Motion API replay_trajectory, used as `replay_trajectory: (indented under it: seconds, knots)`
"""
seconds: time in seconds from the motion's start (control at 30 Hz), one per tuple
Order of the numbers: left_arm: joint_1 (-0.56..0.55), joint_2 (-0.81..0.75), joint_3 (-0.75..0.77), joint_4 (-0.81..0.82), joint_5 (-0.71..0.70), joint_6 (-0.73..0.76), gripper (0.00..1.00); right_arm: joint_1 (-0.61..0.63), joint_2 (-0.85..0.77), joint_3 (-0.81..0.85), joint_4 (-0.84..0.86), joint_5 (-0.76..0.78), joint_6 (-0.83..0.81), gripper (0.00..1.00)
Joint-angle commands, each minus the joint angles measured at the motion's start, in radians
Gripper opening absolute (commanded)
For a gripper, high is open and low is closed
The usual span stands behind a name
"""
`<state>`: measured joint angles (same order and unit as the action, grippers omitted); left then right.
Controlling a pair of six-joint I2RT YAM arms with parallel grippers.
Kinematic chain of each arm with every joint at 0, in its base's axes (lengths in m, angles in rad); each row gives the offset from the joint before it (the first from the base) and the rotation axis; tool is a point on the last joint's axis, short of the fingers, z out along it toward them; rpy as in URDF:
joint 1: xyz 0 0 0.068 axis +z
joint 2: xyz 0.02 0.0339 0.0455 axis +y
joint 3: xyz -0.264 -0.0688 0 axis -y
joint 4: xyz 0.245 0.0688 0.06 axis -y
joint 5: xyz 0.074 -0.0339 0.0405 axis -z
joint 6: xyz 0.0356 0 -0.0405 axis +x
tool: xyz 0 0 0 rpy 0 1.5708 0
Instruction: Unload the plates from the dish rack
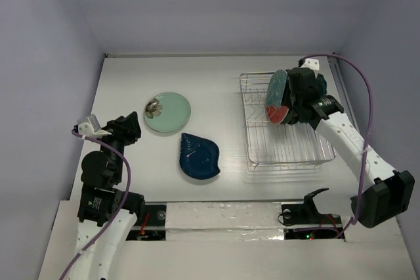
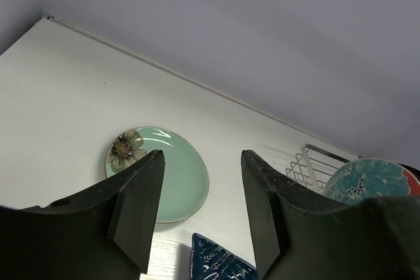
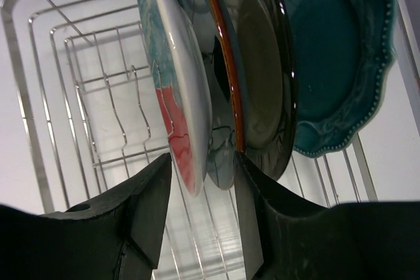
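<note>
The silver dish rack (image 1: 289, 160) stands at the right of the table. Several plates stand upright at its far end: a red-and-teal speckled one (image 3: 172, 90), a grey-blue one (image 3: 222, 152), a dark-rimmed one (image 3: 262, 63) and a teal one (image 3: 335, 50). My right gripper (image 3: 203, 168) is open, its jaws either side of the lower edges of the speckled and grey-blue plates; it also shows in the top view (image 1: 293, 106). The mint-green plate (image 1: 167, 111) and the dark blue leaf plate (image 1: 199, 156) lie flat on the table. My left gripper (image 1: 131, 126) is open and empty, left of them.
The near part of the rack (image 3: 39, 129) holds only bare tines. In the left wrist view the mint plate (image 2: 180, 185), the tip of the blue plate (image 2: 216, 260) and the rack's corner (image 2: 308, 165) show. White walls close in the table.
</note>
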<state>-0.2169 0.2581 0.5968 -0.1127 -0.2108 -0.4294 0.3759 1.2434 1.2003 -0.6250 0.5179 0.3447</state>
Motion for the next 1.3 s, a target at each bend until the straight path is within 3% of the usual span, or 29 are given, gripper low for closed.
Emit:
replay_trajectory:
  seconds: [0.0,0.37,0.43,0.47,0.57,1.03,1.27]
  knots:
    - [-0.006,-0.010,-0.008,0.044,0.004,0.001,0.47,-0.019,0.040,0.008,0.057,-0.056,-0.061,0.48]
    - [-0.006,-0.013,-0.008,0.044,0.004,0.003,0.47,-0.046,0.241,0.125,0.074,-0.021,-0.101,0.36]
    - [-0.006,-0.013,-0.008,0.044,0.004,0.003,0.47,-0.046,0.252,0.133,0.077,-0.002,-0.105,0.23]
    - [-0.006,-0.014,-0.008,0.044,0.004,0.001,0.47,-0.046,0.249,0.137,0.076,-0.004,-0.113,0.11]
    - [-0.006,-0.010,-0.011,0.047,0.004,0.001,0.47,-0.046,0.232,0.172,0.061,0.011,-0.125,0.00]
    - [-0.006,-0.011,-0.012,0.051,0.004,0.000,0.47,-0.035,0.031,0.453,-0.076,-0.093,-0.121,0.00]
    - [-0.006,-0.013,-0.012,0.053,0.004,-0.002,0.47,0.138,-0.013,0.314,0.197,-0.335,0.094,0.00]
